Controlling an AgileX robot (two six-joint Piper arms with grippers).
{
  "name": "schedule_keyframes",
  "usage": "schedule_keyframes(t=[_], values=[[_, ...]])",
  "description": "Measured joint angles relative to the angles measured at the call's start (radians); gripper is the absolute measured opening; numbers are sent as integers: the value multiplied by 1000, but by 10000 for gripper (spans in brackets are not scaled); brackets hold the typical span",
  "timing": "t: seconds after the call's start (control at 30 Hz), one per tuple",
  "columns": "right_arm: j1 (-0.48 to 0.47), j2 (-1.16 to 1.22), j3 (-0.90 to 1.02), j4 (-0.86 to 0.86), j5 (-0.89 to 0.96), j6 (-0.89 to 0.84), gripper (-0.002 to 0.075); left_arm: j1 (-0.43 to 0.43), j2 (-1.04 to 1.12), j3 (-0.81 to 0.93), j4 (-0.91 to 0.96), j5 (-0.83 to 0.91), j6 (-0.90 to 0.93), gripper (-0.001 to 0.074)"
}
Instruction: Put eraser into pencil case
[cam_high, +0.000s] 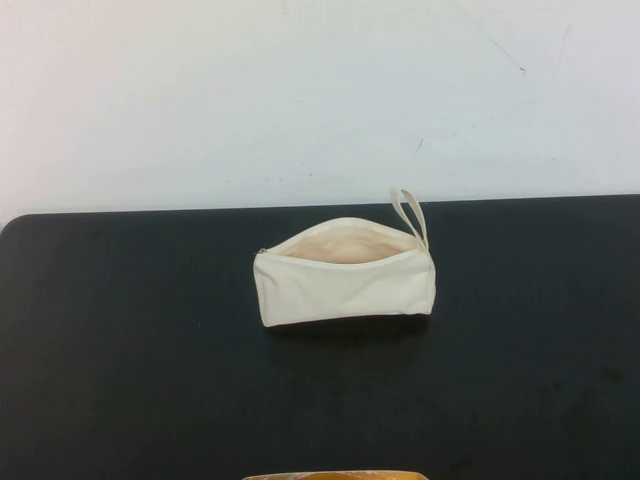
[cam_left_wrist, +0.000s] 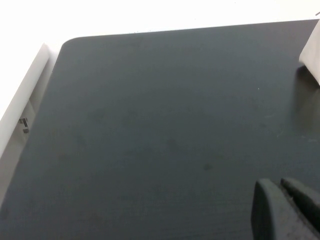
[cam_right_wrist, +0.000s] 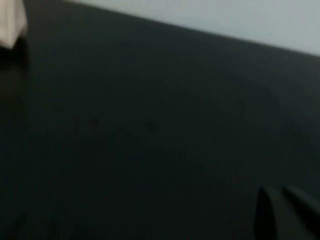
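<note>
On the black table (cam_high: 120, 330) below a white wall the pencil case (cam_high: 345, 285) stands unzipped, no eraser visible — perhaps inside — while the left gripper (cam_left_wrist: 287, 210) and right gripper (cam_right_wrist: 285, 212), fingers seemingly together, hang over bare surface, risking pointless searching.

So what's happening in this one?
Nothing is being handled. The pencil case stands unzipped and open on the black table, loop strap sticking up. No eraser is visible anywhere. The left gripper and right gripper hover over bare table on either side, fingers close together, holding nothing.
</note>
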Motion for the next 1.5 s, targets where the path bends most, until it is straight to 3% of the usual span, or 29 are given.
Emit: schedule_keyframes(t=[0.17, 1.5], values=[[0, 0, -2, -28, 10, 88, 0, 0, 0, 0, 0, 0, 0, -1], [9, 0, -4, -66, 17, 103, 0, 0, 0, 0, 0, 0, 0, -1]])
